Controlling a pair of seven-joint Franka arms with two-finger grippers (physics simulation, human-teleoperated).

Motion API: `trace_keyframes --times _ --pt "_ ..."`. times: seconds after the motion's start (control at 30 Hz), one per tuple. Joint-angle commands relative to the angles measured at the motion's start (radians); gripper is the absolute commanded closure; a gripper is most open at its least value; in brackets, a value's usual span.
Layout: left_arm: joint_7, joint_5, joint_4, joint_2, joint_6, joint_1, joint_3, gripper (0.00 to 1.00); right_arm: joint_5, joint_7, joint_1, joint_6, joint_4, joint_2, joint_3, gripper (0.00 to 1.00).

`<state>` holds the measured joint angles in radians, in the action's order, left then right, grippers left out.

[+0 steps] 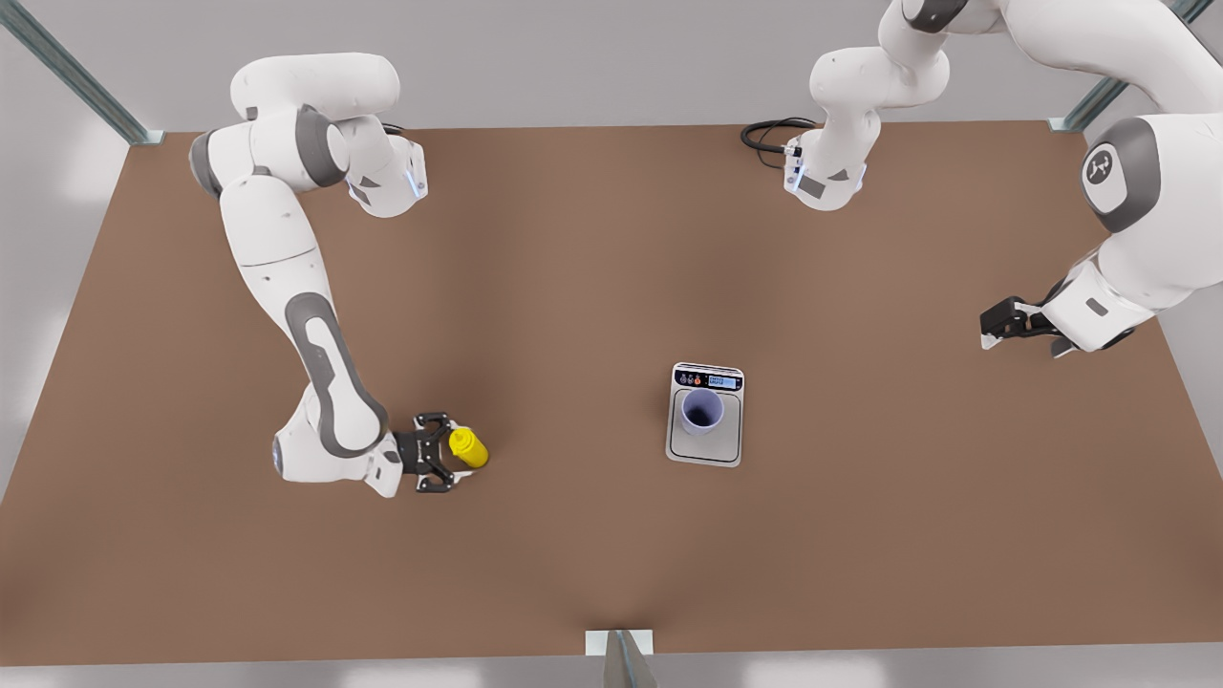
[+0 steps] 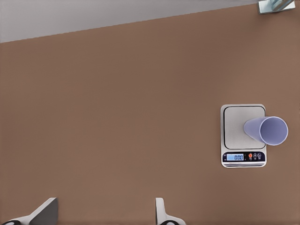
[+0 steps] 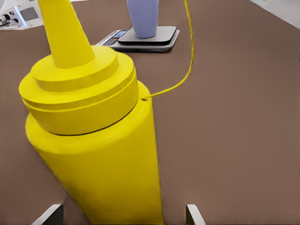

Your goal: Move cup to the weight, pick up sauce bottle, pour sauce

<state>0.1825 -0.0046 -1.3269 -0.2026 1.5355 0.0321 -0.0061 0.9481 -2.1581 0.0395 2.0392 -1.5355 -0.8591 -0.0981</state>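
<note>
**Bottle between the fingers, not yet gripped; cup already on scale**

Landmark: flat silver rectangular kitchen scale (image 1: 705, 415) with steel plate and dark display strip, mid brown bench (image 1: 573, 287).

- Small pale lavender cup (image 1: 702, 412), no handle, stands upright on the scale's plate, towards the display end. That step looks done.
- Small bright yellow squeeze bottle (image 1: 468, 447), cylindrical with stepped cap and narrow pointed nozzle, stands on the bench well apart from the scale, towards the front view's left. A thin yellow thread runs from under its cap in the right wrist view.
- Right pincer (image 1: 441, 453) is at the bottle; its black fingers straddle the body, spread, with gaps showing on both sides in the right wrist view. Open, nothing gripped.
- Left pincer (image 1: 998, 330) hovers well off the scale towards the front view's right, waiting, fingers apart and empty; its wrist view looks down on the scale and cup.

Handling, my read:
- Bottle likely light, soft-walled and smooth. A hard squeeze would dent it and may push sauce out early.
- Grip mid-body, below the cap shoulder, fingers square across the cylinder. Avoid nozzle and cap: tapered, it'll slip.
- Round body can twist in a two-finger hold when tilted to pour; close firmly, not crushingly.
- Cup is light and narrow, so it tips easily. Keep the nozzle above the rim, no contact.
</note>
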Motion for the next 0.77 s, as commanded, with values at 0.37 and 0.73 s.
trace_keyframes --times 0.37,0.73 --pt "0.000 0.000 0.000 0.000 0.000 0.000 0.000 0.00 -0.475 0.567 -0.115 -0.277 0.250 0.118 0.094 0.00" --pt "0.000 0.000 0.000 -0.001 0.000 0.000 0.000 0.00 -0.916 1.925 -0.050 -0.389 0.029 0.710 0.086 0.00"
